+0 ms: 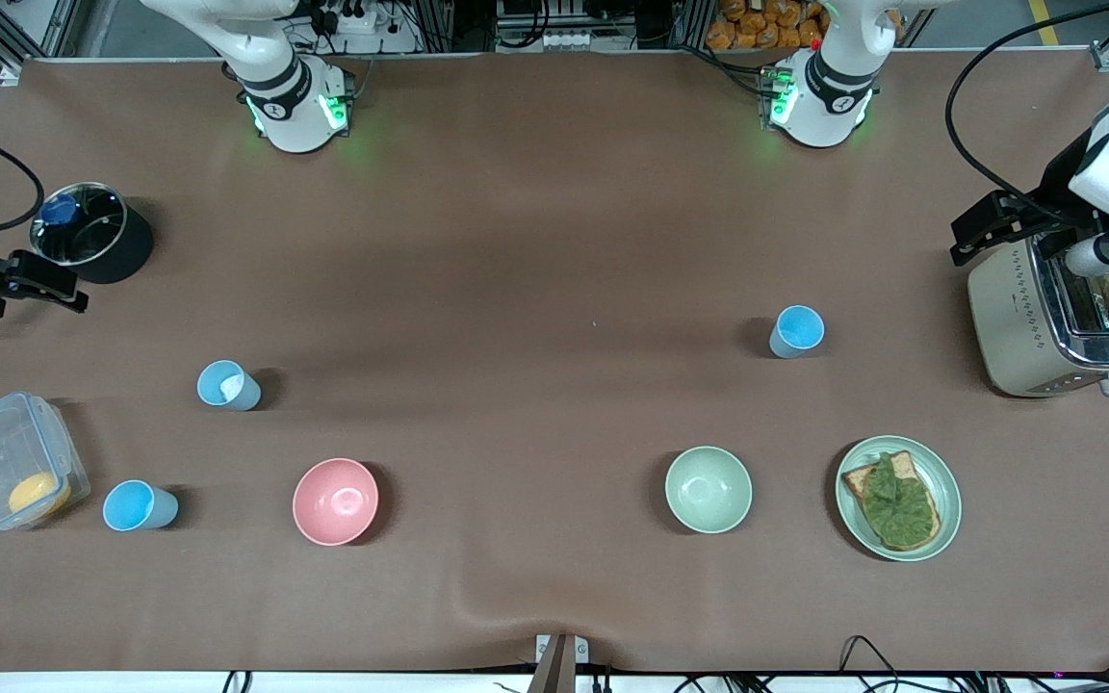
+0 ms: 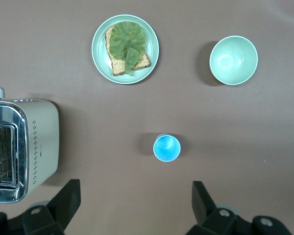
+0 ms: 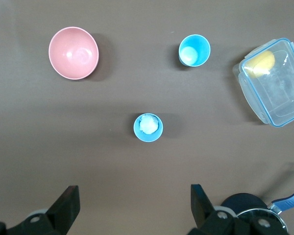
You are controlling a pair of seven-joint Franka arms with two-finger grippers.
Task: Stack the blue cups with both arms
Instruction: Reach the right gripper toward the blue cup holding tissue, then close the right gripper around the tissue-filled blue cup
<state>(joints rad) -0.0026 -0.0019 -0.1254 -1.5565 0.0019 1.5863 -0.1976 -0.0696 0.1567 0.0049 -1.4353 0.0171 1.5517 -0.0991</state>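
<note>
Over the worktop both hands hang spread, empty: left hand (image 2: 132,205) above blue cup (image 2: 166,147); right hand (image 3: 132,208) above paler cup (image 3: 148,127), third cup (image 3: 194,50) beside the food container (image 3: 277,93). Centre each cup between fingers before descending

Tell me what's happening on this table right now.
Nothing is being handled yet. Three blue cups stand apart: one near the toaster end, and two at the other end, a paler one and one beside the clear container. The left gripper hangs open over the table by the first cup, the right gripper open by the paler cup. The pink bowl, green bowl and toast plate sit untouched.
</note>
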